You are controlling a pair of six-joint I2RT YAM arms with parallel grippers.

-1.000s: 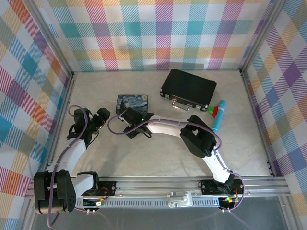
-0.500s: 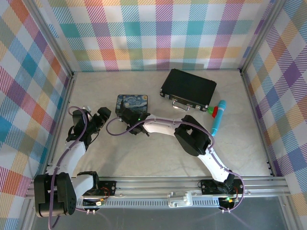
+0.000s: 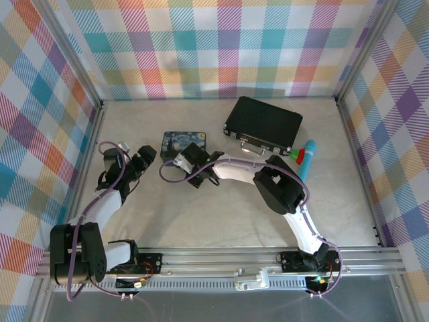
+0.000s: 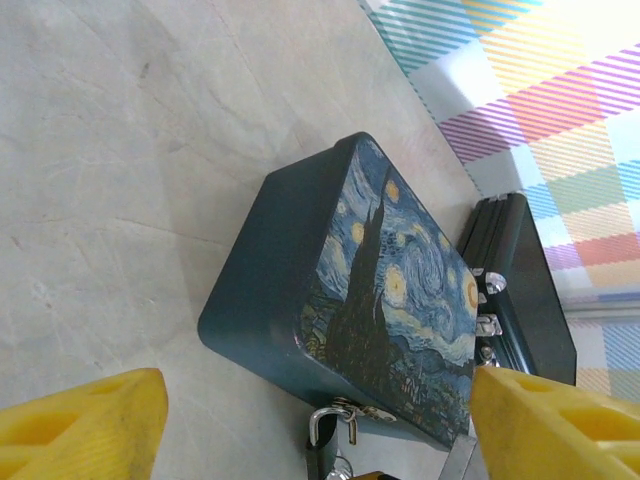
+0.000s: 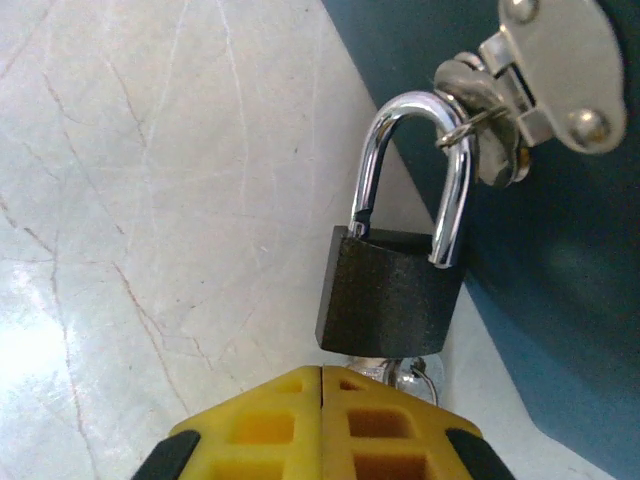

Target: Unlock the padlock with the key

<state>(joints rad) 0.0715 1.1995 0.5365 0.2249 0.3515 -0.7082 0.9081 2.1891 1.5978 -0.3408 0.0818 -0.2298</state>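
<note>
Right gripper (image 5: pixel 320 388) shut beside the key (image 5: pixel 400 377) under the padlock (image 5: pixel 390 290), left gripper (image 4: pixel 315 420) spread open; I judge both light, rigid, slippery, best held by the key's head.

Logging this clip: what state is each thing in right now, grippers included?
Dark-bodied padlock with silver shackle: hung through the tin's hasp; locked or released, cannot tell.
Small silvery key: at the padlock's underside, not held by the right gripper.
Blue starry-night painted tin: lid shut, hasp closed.
Black case: closed.
Right gripper: shut, empty.
Left gripper: open, empty.
</note>
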